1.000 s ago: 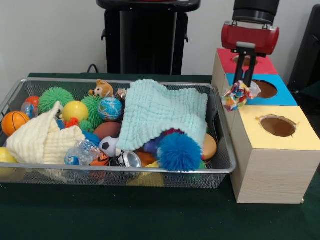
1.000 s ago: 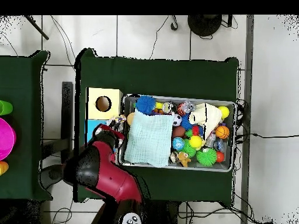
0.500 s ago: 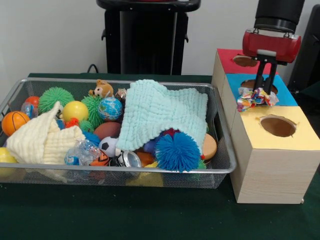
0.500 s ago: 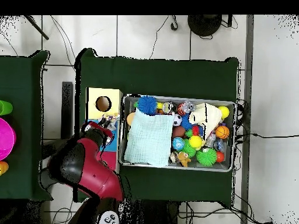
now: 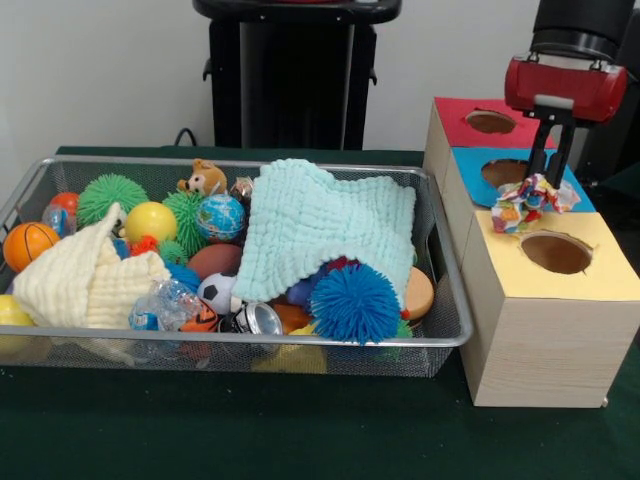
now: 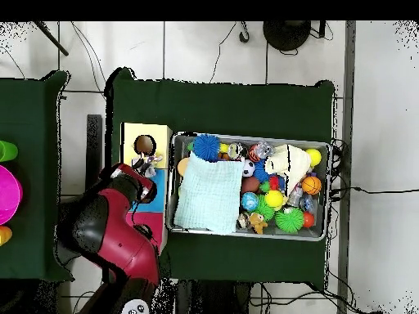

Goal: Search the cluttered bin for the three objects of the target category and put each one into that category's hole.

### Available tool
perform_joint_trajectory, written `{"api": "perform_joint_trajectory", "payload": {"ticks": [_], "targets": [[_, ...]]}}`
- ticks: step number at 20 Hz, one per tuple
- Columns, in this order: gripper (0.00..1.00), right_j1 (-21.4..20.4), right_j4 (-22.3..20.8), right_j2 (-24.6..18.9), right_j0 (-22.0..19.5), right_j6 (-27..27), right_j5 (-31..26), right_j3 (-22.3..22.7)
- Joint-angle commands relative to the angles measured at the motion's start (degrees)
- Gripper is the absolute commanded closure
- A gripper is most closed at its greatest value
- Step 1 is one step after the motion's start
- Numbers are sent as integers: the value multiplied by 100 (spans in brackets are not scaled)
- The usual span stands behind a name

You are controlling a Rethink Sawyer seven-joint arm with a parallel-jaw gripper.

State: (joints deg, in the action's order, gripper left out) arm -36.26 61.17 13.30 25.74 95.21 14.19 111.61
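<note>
A crumpled, many-coloured wrapper (image 5: 534, 200) hangs pinched in the end effector (image 5: 549, 178), just below its tips, over the yellow box (image 5: 540, 300) near its hole (image 5: 556, 252).

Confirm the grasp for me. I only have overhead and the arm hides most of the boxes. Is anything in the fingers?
Observer: Yes. In the front view the gripper has its fingers shut on a crumpled multicoloured wrapper.
Operator: Which hole is it over?
Observer: None yet. It hangs about where the blue box meets the yellow box, just short of the yellow hole. I cannot tell if it touches the top.
Operator: Red box? The arm covers it for me.
Observer: The red hole shows open, with nothing poking out.
</note>
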Motion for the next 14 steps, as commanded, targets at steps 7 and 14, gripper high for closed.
{"api": "perform_joint_trajectory", "payload": {"ticks": [7,14], "targets": [[100,621,1302,1114,641,598,-1259,-922],[100,1023,1125,1536,804,1099,-1626,-1384]]}}
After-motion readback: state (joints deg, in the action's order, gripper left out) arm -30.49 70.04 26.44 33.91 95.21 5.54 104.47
